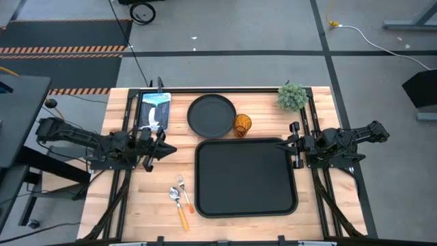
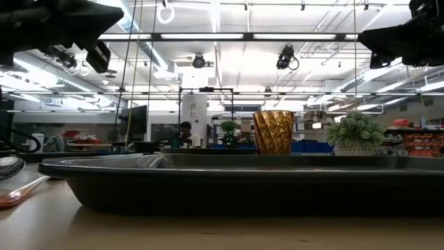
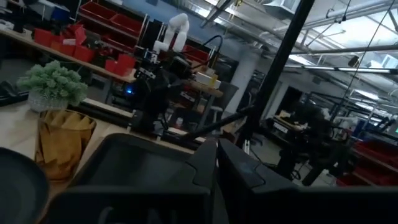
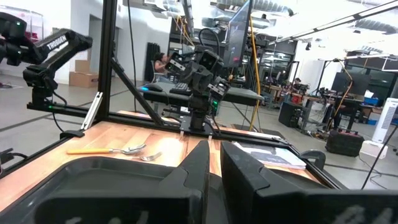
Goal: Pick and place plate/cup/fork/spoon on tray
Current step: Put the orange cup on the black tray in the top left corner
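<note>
High view: the tray (image 1: 246, 177) is seen bare mid-surface, the plate (image 1: 212, 115) and cup (image 1: 242, 125) just behind it, the fork (image 1: 185, 193) and spoon (image 1: 178, 205) left. Left gripper (image 1: 166, 148) and right gripper (image 1: 285, 144) are held aside, fingers together.

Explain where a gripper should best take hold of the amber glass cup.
Probably across the small amber glass tumbler's side walls, coming down from above: it stands upright with its mouth up. The round black plate sits close beside it, so approach from its far side.
</note>
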`<state>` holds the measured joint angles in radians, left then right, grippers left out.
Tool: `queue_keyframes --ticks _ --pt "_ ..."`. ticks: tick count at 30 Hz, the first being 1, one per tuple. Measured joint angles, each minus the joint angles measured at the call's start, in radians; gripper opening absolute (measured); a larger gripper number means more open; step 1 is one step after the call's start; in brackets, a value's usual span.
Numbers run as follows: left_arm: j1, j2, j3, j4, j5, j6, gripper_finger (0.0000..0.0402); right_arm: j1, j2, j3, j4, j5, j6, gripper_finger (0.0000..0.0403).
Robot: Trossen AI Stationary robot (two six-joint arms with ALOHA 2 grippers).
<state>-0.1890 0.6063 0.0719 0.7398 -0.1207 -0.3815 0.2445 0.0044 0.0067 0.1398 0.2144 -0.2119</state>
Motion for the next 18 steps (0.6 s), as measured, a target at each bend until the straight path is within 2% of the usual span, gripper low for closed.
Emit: queue_keyframes --ticks 3,6,13,18 --pt "-0.001 0.107 0.0 0.103 -0.045 0.034 0.0025 0.0 0.0 0.0 0.0 0.0 0.0 0.0045" --pt "-0.001 0.209 0.0 0.181 -0.138 0.071 0.0025 0.0 0.0 0.0 0.0 0.0 0.0 0.0045" --pt "0.044 0.393 0.0 0.338 -0.421 0.271 0.0025 0.0 0.0 0.0 0.0 0.0 0.0 0.0045" --pt "0.147 0.485 0.001 0.444 -0.485 0.345 0.0025 0.0 0.0 0.0 0.0 0.0 0.0 0.0045"
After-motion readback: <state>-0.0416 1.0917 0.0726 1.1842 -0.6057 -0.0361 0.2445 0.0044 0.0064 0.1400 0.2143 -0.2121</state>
